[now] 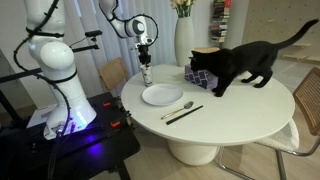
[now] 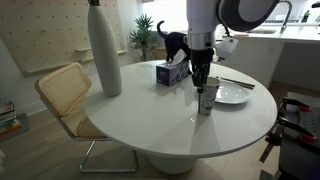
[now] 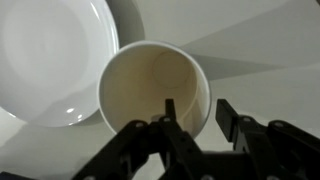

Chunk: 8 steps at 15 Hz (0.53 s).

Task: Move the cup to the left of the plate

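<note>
The small pale cup (image 3: 150, 85) stands upright on the round white table (image 1: 235, 115), just beside the plain white plate (image 3: 45, 55). Both exterior views show the cup (image 1: 147, 74) (image 2: 206, 101) and the plate (image 1: 162, 95) (image 2: 233, 94). My gripper (image 3: 192, 115) comes down from above and straddles the cup's wall, one finger inside the cup, the other outside. A gap shows between the outer finger and the wall, so the jaws are open. The gripper also shows in both exterior views (image 1: 146, 60) (image 2: 203, 84).
A black cat (image 1: 240, 65) stands on the table behind a purple patterned box (image 1: 203, 74). A spoon and a dark utensil (image 1: 181, 110) lie next to the plate. A tall white vase (image 2: 104, 50) stands on the table. Chairs (image 2: 68, 95) surround it.
</note>
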Available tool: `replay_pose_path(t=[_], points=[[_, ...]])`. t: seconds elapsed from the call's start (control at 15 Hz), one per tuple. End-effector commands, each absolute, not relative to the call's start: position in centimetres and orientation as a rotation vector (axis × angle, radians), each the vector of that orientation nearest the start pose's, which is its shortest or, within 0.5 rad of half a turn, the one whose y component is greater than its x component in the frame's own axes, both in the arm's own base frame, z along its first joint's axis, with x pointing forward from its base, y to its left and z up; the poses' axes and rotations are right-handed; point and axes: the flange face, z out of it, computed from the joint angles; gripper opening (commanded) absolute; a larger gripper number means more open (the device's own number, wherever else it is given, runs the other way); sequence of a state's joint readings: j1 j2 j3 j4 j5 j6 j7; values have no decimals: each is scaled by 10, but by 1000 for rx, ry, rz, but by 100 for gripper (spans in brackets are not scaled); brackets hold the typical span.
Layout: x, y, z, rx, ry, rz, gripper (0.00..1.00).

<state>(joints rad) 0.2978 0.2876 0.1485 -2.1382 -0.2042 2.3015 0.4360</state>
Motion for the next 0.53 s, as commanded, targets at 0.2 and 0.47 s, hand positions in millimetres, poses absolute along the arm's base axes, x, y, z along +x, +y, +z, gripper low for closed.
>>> replay_pose_path(t=[0.2,0.47], points=[[505,238,265,-3262,-241,113,99],[506,236,268,-3269,-225,117,100]])
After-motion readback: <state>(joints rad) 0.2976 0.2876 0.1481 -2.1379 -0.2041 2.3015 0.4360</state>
